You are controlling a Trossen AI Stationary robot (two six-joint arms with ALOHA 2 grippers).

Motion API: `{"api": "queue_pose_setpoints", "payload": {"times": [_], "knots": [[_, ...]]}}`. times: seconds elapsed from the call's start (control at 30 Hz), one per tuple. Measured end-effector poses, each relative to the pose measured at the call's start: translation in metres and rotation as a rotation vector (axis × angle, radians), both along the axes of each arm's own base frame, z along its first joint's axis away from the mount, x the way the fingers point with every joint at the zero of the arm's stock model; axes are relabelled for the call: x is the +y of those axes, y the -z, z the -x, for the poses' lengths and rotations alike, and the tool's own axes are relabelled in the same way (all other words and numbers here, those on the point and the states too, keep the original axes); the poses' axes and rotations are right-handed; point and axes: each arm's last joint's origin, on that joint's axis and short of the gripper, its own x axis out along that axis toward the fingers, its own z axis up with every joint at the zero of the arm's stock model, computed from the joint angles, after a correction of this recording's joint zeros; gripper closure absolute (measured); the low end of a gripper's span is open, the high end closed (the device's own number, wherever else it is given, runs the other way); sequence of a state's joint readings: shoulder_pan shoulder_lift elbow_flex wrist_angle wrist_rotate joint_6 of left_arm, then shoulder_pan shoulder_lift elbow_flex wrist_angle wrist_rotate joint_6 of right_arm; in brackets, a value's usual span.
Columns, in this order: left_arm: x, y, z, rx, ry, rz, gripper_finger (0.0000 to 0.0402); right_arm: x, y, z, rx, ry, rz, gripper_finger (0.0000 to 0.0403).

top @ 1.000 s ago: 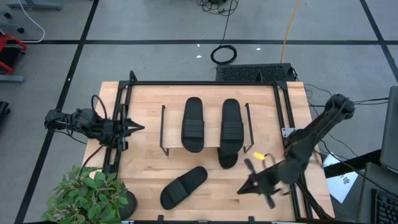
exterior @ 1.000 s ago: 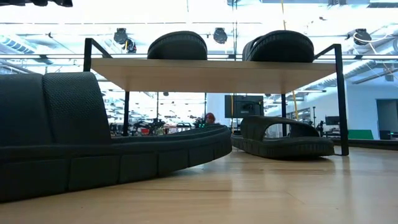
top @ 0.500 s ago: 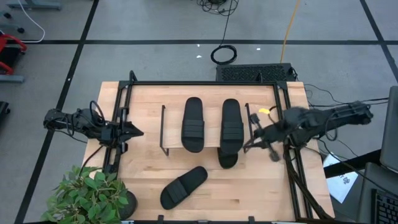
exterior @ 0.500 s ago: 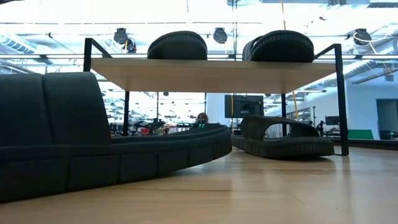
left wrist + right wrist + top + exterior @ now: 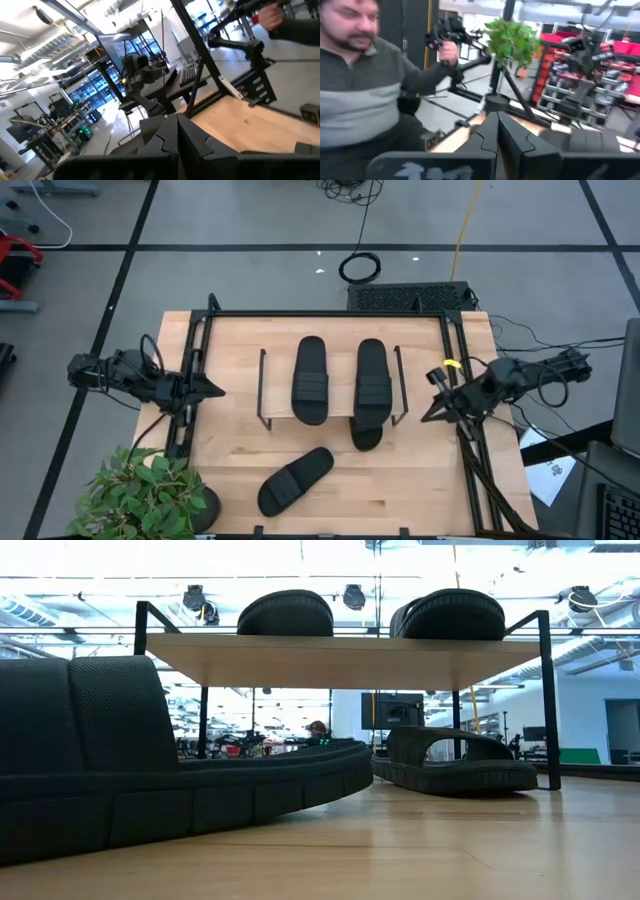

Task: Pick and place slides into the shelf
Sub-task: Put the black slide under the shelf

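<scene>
Two black slides (image 5: pixel 310 380) (image 5: pixel 372 378) lie side by side on the shelf's (image 5: pixel 340 365) wood top; in the low view they are slides (image 5: pixel 285 612) (image 5: pixel 447 612) resting on the plank (image 5: pixel 340 660). A third slide (image 5: pixel 455 762) lies on the table under the shelf, its end (image 5: pixel 365 435) sticking out toward the near edge. The fourth slide (image 5: pixel 295 480) lies flat on the table near the near edge and fills the low view's left (image 5: pixel 150 770). My left gripper (image 5: pixel 215 390), shut and empty, waits at the table's left edge. My right gripper (image 5: pixel 427 417), shut and empty, hovers at the right edge.
A large black frame (image 5: pixel 330 314) runs round the tabletop, its rails beside both arms. A potted plant (image 5: pixel 150 495) stands at the near left corner. A person (image 5: pixel 365 90) shows beyond the table in the right wrist view. Bare wood (image 5: pixel 430 480) lies near right of the shelf.
My right gripper has swung from the table's near right part toward the far edge, then drawn back toward the right edge beside the frame, empty all the while. The slides have stayed where they were.
</scene>
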State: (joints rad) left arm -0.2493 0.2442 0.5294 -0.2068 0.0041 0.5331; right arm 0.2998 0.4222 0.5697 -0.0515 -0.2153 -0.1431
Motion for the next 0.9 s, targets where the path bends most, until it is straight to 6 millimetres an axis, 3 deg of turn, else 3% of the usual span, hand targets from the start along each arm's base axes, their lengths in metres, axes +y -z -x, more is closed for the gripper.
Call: {"api": "queue_pose_setpoints", "payload": {"times": [0.23, 0.5, 0.9], "knots": [[0.000, 0.007, -0.019, 0.086, -0.058, -0.094, 0.0400, -0.003, 0.019, 0.008, -0.070, 0.004, -0.030, 0.0403], [0.007, 0.012, -0.030, 0.182, -0.138, 0.081, 0.0401, -0.001, 0.041, 0.004, -0.066, 0.005, -0.030, 0.0403], [-0.015, 0.024, -0.054, 0.304, 0.058, 0.050, 0.0388, 0.000, 0.061, 0.000, -0.150, 0.010, -0.043, 0.0403]]}}
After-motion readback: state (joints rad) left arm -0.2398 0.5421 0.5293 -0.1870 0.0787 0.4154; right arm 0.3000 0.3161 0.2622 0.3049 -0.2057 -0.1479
